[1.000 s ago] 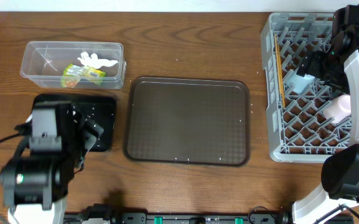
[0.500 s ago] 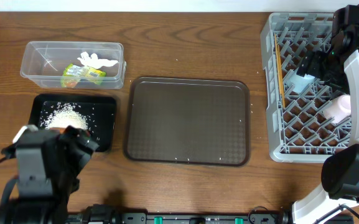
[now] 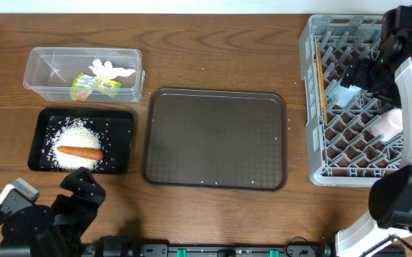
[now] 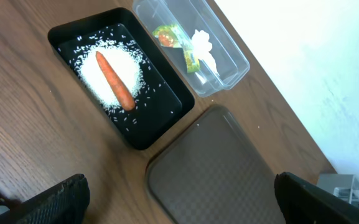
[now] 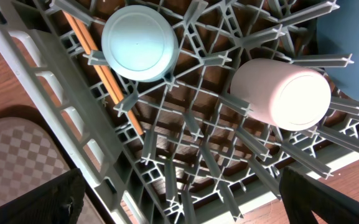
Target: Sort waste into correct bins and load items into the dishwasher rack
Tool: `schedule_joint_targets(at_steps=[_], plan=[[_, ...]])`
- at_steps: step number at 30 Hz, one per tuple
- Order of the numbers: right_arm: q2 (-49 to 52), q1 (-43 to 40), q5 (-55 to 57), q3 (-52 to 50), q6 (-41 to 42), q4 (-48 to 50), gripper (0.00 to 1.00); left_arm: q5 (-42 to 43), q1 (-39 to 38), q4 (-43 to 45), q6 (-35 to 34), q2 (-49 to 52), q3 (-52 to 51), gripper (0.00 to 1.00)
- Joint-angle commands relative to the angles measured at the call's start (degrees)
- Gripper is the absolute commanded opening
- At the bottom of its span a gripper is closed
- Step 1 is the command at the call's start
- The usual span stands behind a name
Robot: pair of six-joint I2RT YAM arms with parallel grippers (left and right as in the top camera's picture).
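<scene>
The shallow black tray [image 3: 122, 121] holds a heap of white rice [image 3: 77, 132] with an orange carrot [image 3: 81, 151] lying on it; both also show in the left wrist view, the rice [image 4: 129, 65] under the carrot [image 4: 115, 81]. The clear tub [image 3: 41, 61] holds the white tissue [image 3: 109, 69] and the green-and-yellow wrapper [image 3: 95, 84]. The grey rack [image 3: 313, 107] holds the chopsticks [image 5: 101, 68], a light-blue cup [image 5: 140, 43], a whitish cup [image 5: 285, 93] and the dark-blue plate [image 5: 353, 37]. My left gripper [image 4: 182, 205] is open and empty, near the table's front left. My right gripper [image 5: 182, 199] is open and empty above the rack.
The brown serving tray [image 3: 215, 139] lies between the bins and the rack, with a few stray rice grains on it. It also shows in the left wrist view [image 4: 229, 174]. The rack's wall [image 5: 48, 81] runs beside the serving tray's corner.
My left arm has drawn back from over the black tray to the front edge, uncovering the rice and carrot. The right arm has not moved.
</scene>
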Motion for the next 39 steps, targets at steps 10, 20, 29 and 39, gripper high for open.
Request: schedule_joint_targets(at_steps=[10,20,29,39], plan=[[-0.1,-0.2,0.2,0.0,0.8,0.0,0.99,-3.8,0.0,-1.3,-0.3,-2.6,-4.1,0.98],[-0.1,-0.2,0.2,0.0,0.8,0.0,0.99,-6.4,0.0,17.5,-0.3,-10.1,-19.3,0.98],[-0.1,-0.2,0.2,0.0,0.8,0.0,0.99,-6.3,0.0,34.1,0.3,-18.1,-34.6,0.98],[-0.1,-0.2,0.2,0.0,0.8,0.0,0.99,-2.2,0.0,45.2,22.5,-21.9,-43.0,0.98]])
